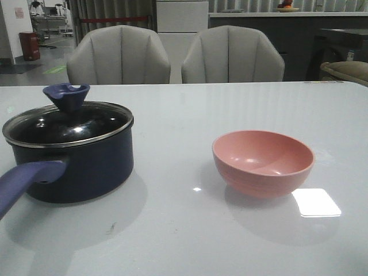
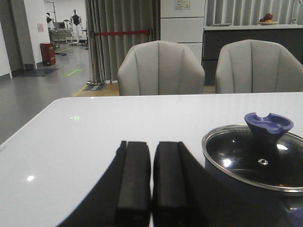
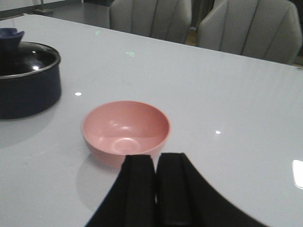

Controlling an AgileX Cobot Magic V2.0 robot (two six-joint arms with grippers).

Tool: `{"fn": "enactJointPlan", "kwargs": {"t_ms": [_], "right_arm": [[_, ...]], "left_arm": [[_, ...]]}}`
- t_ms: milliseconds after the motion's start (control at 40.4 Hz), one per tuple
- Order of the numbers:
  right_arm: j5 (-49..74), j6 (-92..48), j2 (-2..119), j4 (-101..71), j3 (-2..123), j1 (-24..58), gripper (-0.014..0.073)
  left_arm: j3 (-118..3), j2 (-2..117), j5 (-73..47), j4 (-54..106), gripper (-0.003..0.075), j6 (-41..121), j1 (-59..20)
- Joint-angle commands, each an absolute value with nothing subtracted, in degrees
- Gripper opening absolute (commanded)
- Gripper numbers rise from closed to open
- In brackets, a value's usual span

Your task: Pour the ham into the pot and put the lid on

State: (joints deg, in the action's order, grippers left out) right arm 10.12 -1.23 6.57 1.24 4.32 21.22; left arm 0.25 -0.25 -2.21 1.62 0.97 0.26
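Sitting square on the dark navy-blue round saucepan (image 1: 80, 164), the round clear glass lid with its metal rim and dark blue flared knob (image 1: 68, 118) already covers the black interior, and the long blue-purple handle (image 1: 26, 183) points back toward the robot's left side. The small pink bowl (image 1: 263, 161) stands well apart to the saucepan's right, upright and bare inside; no orange ham chunks show in it or on the white table (image 1: 190, 115). Through the glass I cannot tell whether the ham lies in the pot, but an empty bowl and a seated lid suggest both steps are done and only a retreat is left.

The left gripper (image 2: 152, 187) has its black fingers pressed together with nothing between them; the lid's knob sits ahead of the jaws and off to one side, close but not touching. The right gripper (image 3: 156, 191) is likewise clenched on nothing, with the pink bowl just ahead of its jaws and the saucepan farther beyond to the side.

Any next move, I judge, calls only for drawing both arms back clear of rim and knob. Bare tabletop lies between bowl and saucepan and around both grippers, and the table's far edge and two grey chairs (image 1: 172, 57) are well beyond.
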Motion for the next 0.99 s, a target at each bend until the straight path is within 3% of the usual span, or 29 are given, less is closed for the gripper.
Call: {"fn": "enactJointPlan", "kwargs": {"t_ms": [0, 248, 966], "right_arm": [[3.4, -1.4, 4.3, 3.1, 3.8, 17.0, 0.0147], [-1.0, -0.6, -1.4, 3.1, -1.2, 8.2, 0.0147], [-1.8, 0.0, -1.7, 0.6, -1.2, 7.8, 0.0147]], "left_arm": [[1.5, -1.4, 2.6, 1.7, 0.0113, 1.0, 0.2], [1.5, -1.3, 2.6, 1.7, 0.0113, 1.0, 0.2], [1.5, -1.3, 2.6, 1.7, 0.0113, 1.0, 0.2]]}}
